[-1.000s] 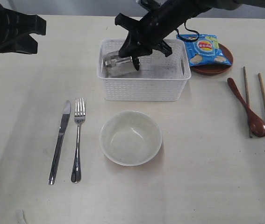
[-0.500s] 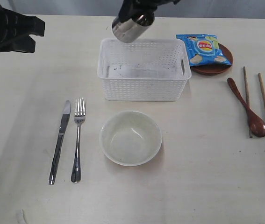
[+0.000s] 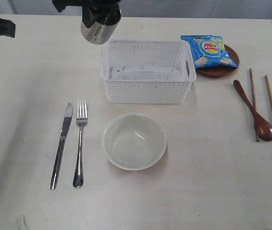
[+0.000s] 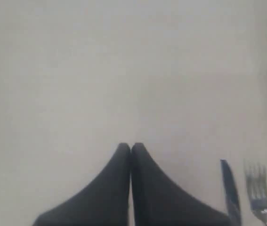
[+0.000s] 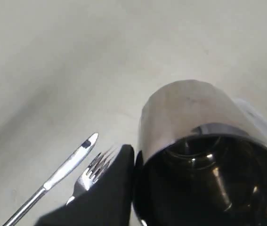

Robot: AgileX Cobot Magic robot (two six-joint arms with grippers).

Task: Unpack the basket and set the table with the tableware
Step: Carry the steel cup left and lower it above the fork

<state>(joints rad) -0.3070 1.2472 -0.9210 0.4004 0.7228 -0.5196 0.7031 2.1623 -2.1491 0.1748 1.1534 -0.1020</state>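
Steel cup (image 3: 100, 26): off the table, held in the air just beyond the far left corner of the basket (image 3: 147, 91), tilted. The right gripper (image 3: 101, 10) is clamped on it. The left gripper (image 4: 131, 153) has its fingers pressed together on nothing and hangs well to the left of the basket. Handling, as judged: the cup is rigid, light and polished, so likely slippery. A firm pinch at the rim wall suits it, and it should be set down upright without sliding. The right wrist view alone shows the cup's dark, empty interior and one finger (image 5: 112, 188) flat against its outer wall; the opposing finger is hidden. Only the exterior view places the cup against the basket, which shows nothing inside. It also shows the knife (image 3: 61, 143), fork (image 3: 79, 143) and bowl (image 3: 134, 141) laid on the near side of the basket.
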